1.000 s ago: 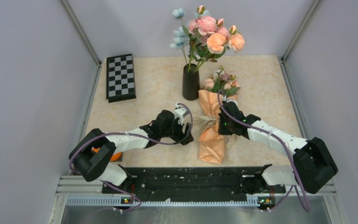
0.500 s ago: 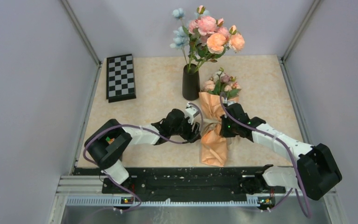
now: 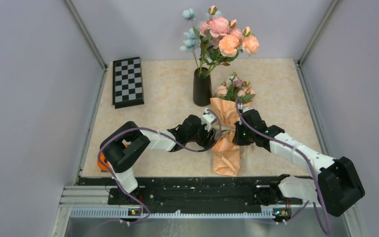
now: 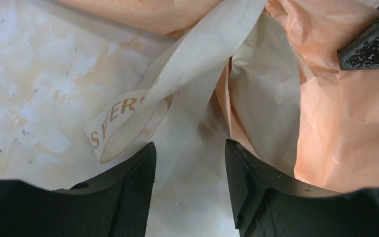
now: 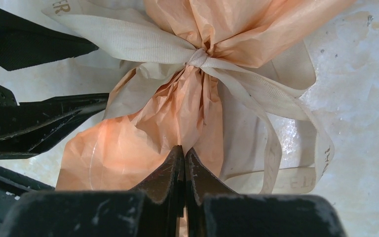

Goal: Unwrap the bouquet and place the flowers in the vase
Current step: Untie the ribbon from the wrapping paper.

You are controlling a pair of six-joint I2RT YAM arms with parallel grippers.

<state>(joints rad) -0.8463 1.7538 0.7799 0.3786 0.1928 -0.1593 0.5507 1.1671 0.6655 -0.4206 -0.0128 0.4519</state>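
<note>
The bouquet (image 3: 225,143) lies on the table in its peach paper cone, its flowers (image 3: 234,89) pointing away, next to the black vase (image 3: 202,89). A cream ribbon (image 5: 197,58) is knotted round the cone's waist. My left gripper (image 4: 188,148) is open at the cone's left side, and a lettered ribbon tail (image 4: 128,118) runs down between its fingers. My right gripper (image 5: 184,150) is shut, its tips against the peach paper (image 5: 128,143) just below the knot. In the top view the left gripper (image 3: 212,129) and right gripper (image 3: 239,131) flank the tied waist.
A taller pink, orange and pale-blue bunch (image 3: 222,37) stands in the vase. A folded chessboard (image 3: 127,81) lies at the back left. Something orange (image 3: 101,160) shows under the left arm's base. Grey walls enclose the table on three sides.
My left arm has reached right to the bouquet's ribbon and its jaws have narrowed. The right gripper and bouquet have barely moved.
</note>
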